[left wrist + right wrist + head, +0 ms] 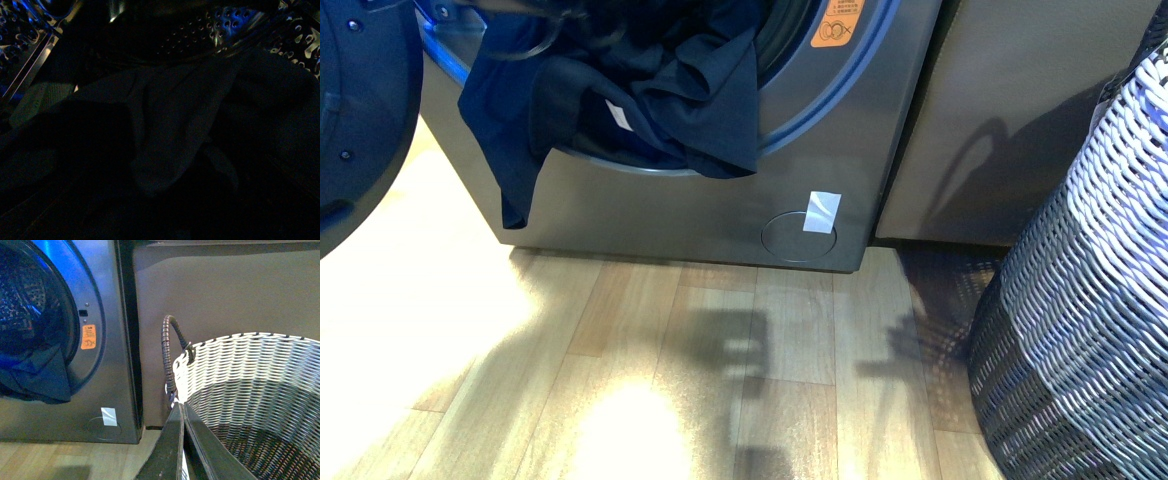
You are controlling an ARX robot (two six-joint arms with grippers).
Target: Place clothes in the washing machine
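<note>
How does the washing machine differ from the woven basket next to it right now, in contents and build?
The washing machine has smooth dark-grey metal panels; the basket is white-and-grey weave with a dark loop handle. The machine holds the navy clothes, part of them hanging out over the porthole's lower rim; as far as the right wrist view shows, the basket looks empty. The machine opens to the front, the basket at the top. Both stand on the wooden floor.

Materials and finishes: laundry corner

Washer [720, 200]: smooth brushed grey metal, faint sheen; drum [220, 27] perforated shiny steel; door [360, 110] dark and glossy. Clothes [650, 90]: soft matt navy cloth, creased. Basket [250, 370]: rough white-and-grey weave. Floor [620, 380]: light wood planks, satin glare. Cabinet [1010, 110]: plain matt grey-brown. Sticker [836, 25]: orange paper.
</note>
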